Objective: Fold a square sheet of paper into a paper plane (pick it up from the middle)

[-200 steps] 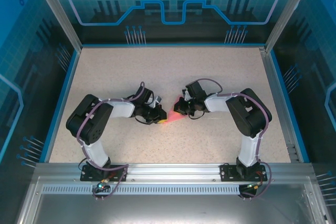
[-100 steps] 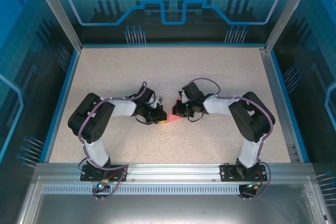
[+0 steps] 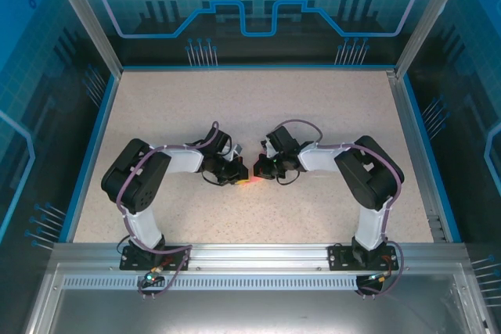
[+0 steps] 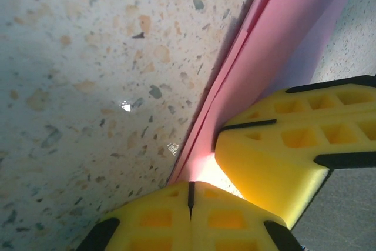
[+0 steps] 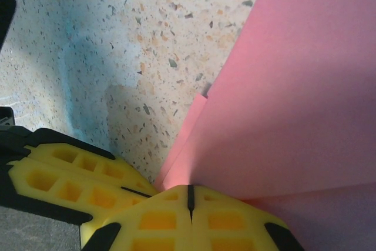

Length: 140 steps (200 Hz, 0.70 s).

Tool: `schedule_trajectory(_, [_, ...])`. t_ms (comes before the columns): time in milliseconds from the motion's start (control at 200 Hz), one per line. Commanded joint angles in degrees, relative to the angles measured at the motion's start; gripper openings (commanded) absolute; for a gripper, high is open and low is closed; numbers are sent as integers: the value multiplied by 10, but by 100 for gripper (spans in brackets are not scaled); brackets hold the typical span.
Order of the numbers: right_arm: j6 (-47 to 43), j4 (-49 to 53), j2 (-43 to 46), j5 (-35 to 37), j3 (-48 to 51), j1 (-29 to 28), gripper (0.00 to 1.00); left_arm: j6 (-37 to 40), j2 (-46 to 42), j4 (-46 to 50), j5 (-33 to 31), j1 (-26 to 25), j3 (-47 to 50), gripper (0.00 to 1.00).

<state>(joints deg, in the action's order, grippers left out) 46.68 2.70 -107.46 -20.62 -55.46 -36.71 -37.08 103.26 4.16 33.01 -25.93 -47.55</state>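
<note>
1. Table [image 3: 313, 115]: a speckled beige surface with a blue border, standing inside a walled cell.
2. Left arm [image 3: 145, 181] and right arm [image 3: 372, 170]: each rises from the near rail and bends inward. The two meet close to the middle of the table.
3. Left hand [image 3: 241, 171]: its yellow pads are pressed together and pinch the pink paper [image 3: 250, 181] at their tips.
4. Right hand [image 3: 261, 168]: its pads are likewise pressed together on the paper, pressing down from the right. Its tips sit just beside those of the left hand.
5. Pink paper: it is folded into overlapping layers and lying on the table's centre under both hands. From above only a small sliver is visible. The wrist views show straight folded edges running away from the pads.
</note>
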Motion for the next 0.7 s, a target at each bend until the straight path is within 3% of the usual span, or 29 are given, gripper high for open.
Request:
schedule_trajectory(0, [4,25,-25,12,-11,5,3,16,16,70,-48,-2,5,0])
schedule_trajectory(450, [50,3,-21,20,12,94,3,24,19,91,-63,-2,14,0])
schedule_trajectory(695, [7,6,33,30,0,31,3,24,21,91,-60,-2,10,0])
